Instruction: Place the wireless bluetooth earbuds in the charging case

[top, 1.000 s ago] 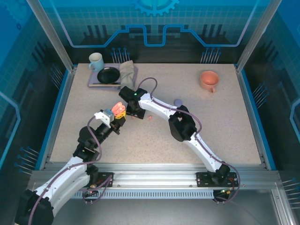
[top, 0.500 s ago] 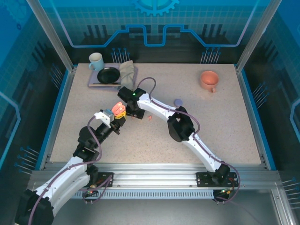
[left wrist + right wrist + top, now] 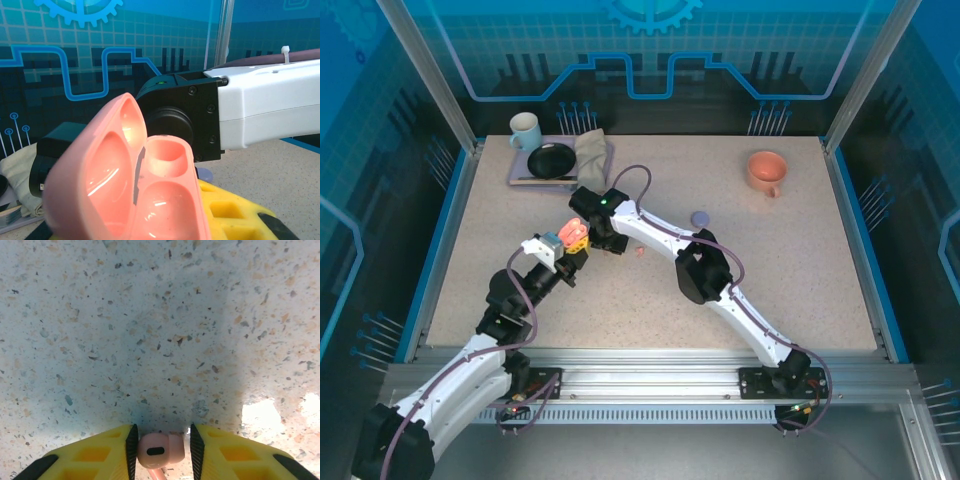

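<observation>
My left gripper [image 3: 576, 243] is clamped on the open pink charging case [image 3: 150, 200], lid tipped up, its two hollows facing the wrist camera; just beyond, my right gripper [image 3: 161, 436] points down at the speckled tabletop [image 3: 150, 315], a salmon-pink earbud [image 3: 160, 450] lying between its yellow fingers [image 3: 90, 455]; the pads sit close on either side, but I cannot tell whether they grip it; a tiny pink piece [image 3: 639, 252] lies near that gripper; farther right, a small lilac object [image 3: 699, 217]; at the far edge, an orange cup [image 3: 765, 172] to the right, a pale mug [image 3: 525, 130], black plate [image 3: 552, 160] and cloth [image 3: 592, 155] to the left.
</observation>
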`<state>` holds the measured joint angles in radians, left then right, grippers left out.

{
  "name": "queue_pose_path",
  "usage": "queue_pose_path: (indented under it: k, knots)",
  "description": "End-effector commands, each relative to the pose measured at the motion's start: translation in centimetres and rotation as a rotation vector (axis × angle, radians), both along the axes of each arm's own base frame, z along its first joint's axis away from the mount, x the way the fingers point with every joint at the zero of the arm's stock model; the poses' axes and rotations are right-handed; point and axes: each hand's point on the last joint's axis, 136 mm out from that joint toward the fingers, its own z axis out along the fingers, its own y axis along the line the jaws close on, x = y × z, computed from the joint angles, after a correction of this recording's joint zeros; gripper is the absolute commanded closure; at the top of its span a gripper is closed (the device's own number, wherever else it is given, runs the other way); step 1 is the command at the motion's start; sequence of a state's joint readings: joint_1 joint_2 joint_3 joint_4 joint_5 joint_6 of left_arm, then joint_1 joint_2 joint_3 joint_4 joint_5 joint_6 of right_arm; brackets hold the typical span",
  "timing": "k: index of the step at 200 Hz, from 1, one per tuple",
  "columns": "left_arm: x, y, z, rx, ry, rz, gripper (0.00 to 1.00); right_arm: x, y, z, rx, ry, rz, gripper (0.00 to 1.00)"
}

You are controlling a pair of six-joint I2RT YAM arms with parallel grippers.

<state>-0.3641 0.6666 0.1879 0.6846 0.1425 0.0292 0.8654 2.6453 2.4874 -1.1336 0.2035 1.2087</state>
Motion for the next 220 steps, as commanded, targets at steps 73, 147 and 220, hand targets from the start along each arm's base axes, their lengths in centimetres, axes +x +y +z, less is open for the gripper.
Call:
queue_pose_path:
  k: [73,147,220]
  knots:
    - [0.2,0.1,1.8,0.001,-0.047,0.012,1.0,-2.6,2.2,-1.9,0.017,0.056,0.018,0.66]
    - [0.2,0.1,1.8,0.002,-0.046,0.01,1.0,-3.5,2.7,-1.9,0.015,0.065,0.031,0.63]
    - [0.2,0.0,1.7,0.004,-0.041,0.008,1.0,-3.4,2.4,-2.2,0.008,0.067,0.04,0.74]
